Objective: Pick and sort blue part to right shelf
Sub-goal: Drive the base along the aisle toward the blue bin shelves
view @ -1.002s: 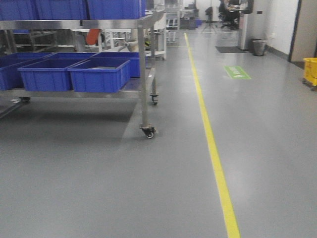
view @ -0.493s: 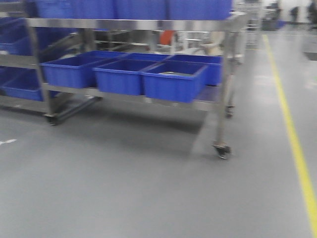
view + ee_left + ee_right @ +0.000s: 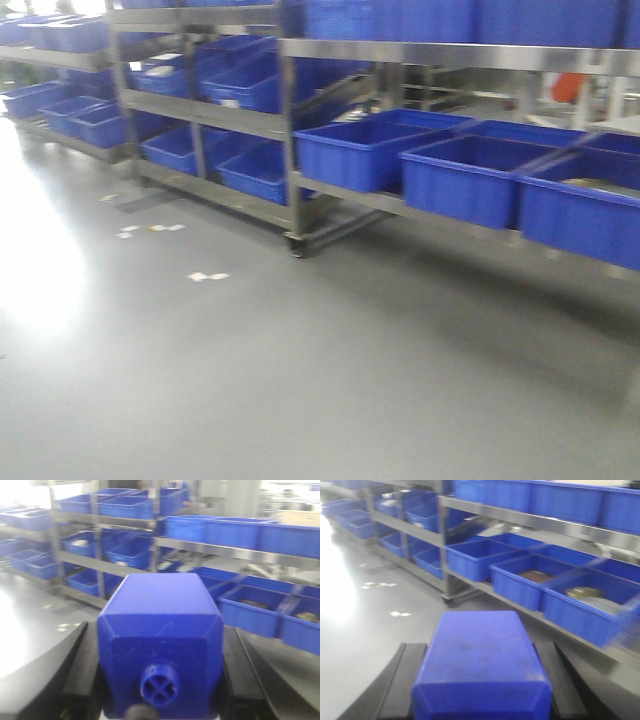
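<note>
Blue plastic fills both wrist views. The left gripper [image 3: 160,690] is closed on a blue part [image 3: 160,625], its black fingers [image 3: 75,675] set against either side of the block. The near face of the block carries a round boss [image 3: 159,685] marked with a cross. The right gripper [image 3: 481,700] clamps a second blue part [image 3: 480,660] the same way, with dark fingers [image 3: 400,680] flanking it left and right.

Beyond both parts stand steel shelves [image 3: 290,130], seen from the front camera running from the far left to the near right. Blue bins [image 3: 365,150] sit side by side on every tier. In the right wrist view, two of the bins on the right hold something, but the blur makes it impossible to say what.

The grey floor [image 3: 300,380] in front of the shelves is glossy and glares white at the left. A few white scraps [image 3: 208,276] lie on it near the left-hand shelves. All three pictures are soft with blur.
</note>
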{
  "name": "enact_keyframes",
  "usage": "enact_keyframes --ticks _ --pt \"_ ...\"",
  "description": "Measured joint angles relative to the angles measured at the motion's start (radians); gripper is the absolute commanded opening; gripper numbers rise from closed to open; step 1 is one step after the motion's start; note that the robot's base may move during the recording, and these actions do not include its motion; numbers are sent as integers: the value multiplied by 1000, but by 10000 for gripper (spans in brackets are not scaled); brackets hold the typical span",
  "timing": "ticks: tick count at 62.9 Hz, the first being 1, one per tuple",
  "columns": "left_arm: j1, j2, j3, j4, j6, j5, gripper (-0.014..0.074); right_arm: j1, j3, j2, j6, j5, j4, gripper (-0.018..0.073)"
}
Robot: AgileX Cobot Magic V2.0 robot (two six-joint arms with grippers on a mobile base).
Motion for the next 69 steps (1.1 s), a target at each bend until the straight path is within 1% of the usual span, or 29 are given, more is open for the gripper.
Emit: enact_keyframes --ticks 69 --pt "0 0 0 0 0 0 261 0 0 0 0 0 0 423"
